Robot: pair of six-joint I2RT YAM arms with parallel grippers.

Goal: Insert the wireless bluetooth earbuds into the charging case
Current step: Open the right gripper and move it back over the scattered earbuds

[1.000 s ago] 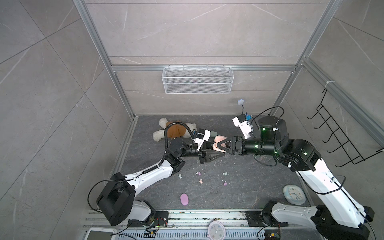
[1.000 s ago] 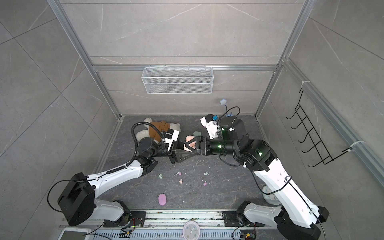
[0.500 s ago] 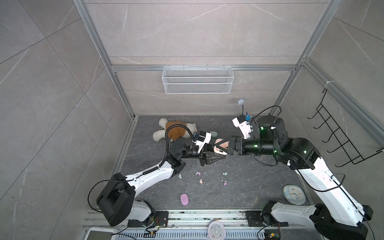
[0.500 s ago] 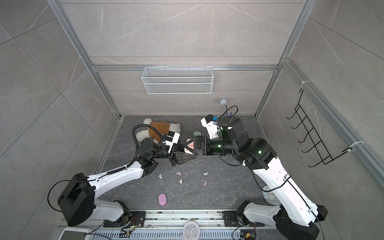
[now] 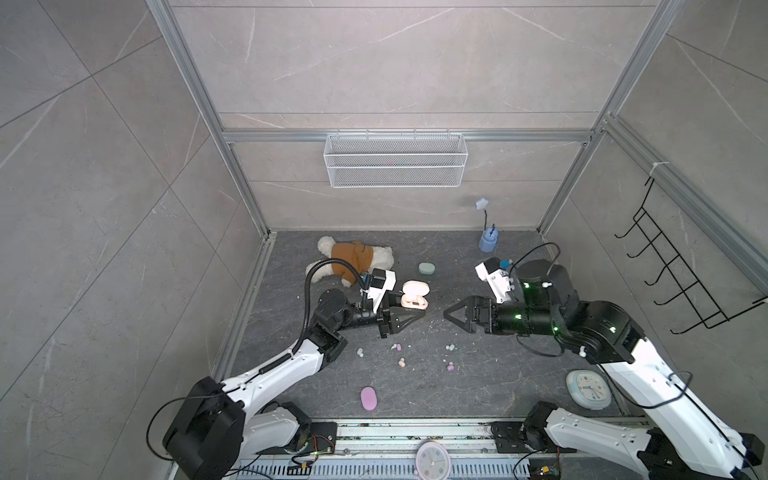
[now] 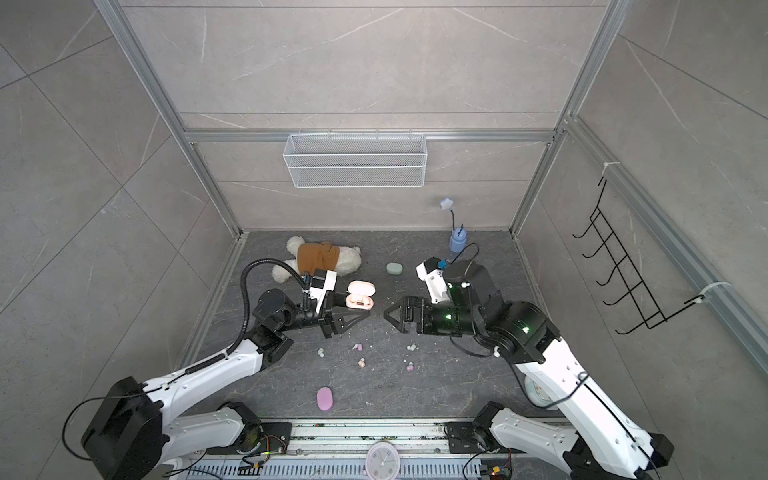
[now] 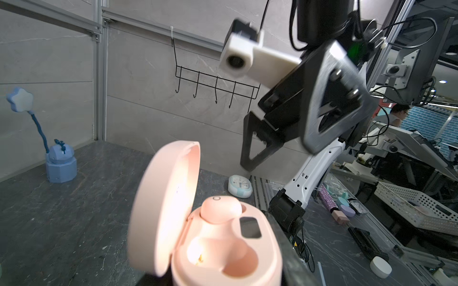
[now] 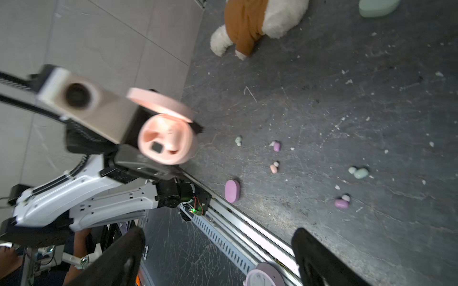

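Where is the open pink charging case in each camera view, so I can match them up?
Top view: pink charging case near centre, lid open.
Top view: the case likewise near centre.
Left wrist: the case in close foreground, one earbud seated inside.
Right wrist: the case beside the white wrist camera.
Shared landmark: plush toy, beyond the case in both top views and the right wrist view; absent from left wrist.

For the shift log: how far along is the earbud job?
Done: one peach earbud sits in the open pink case. In hand: left claw grips that case; right claw open, empty. Left: second socket vacant, five loose earbuds on the floor, lilac case and mint case closed.
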